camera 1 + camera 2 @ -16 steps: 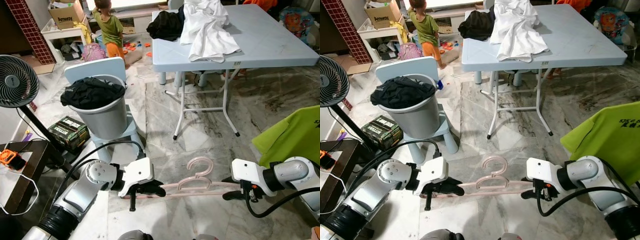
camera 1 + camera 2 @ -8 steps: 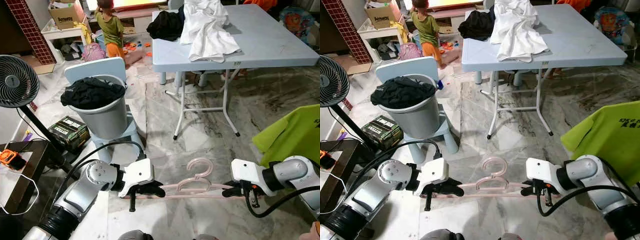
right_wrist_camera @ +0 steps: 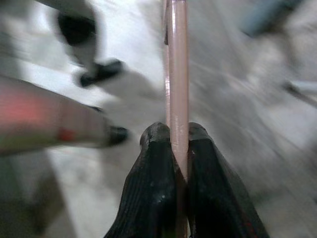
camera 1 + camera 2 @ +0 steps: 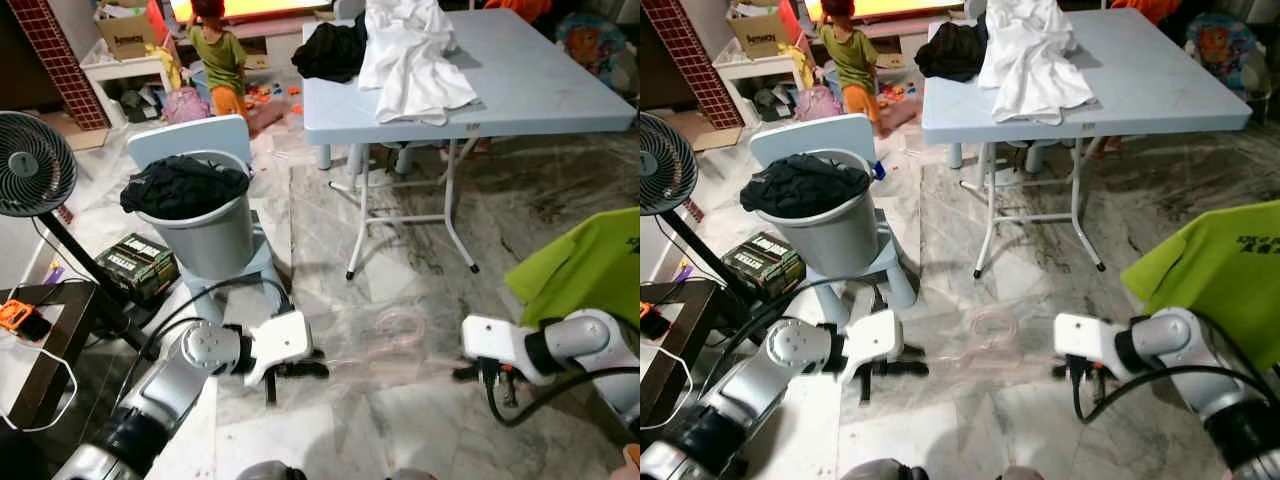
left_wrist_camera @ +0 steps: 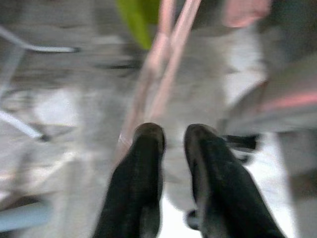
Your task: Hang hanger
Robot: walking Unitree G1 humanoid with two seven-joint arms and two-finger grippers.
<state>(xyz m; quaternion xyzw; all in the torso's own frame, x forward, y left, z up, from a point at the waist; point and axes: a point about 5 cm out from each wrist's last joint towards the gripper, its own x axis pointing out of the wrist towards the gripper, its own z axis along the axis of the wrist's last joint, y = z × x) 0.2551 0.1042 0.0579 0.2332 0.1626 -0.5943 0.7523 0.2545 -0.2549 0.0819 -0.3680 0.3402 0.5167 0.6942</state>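
1. My right gripper (image 3: 171, 148) is pinching the pink hanger (image 3: 176, 74) low over the marble floor (image 4: 420, 270).
2. My left gripper (image 5: 171, 141) is hovering slightly parted beside the hanger's other end.
3. A folding table (image 4: 540, 90) is standing beyond.

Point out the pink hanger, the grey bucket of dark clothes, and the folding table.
pink hanger (image 3: 177, 59), right wrist view, on its bar just past the fingers.
grey bucket (image 4: 212, 240), left eye view, on its outer wall.
folding table (image 4: 545, 85), left eye view, on bare tabletop.
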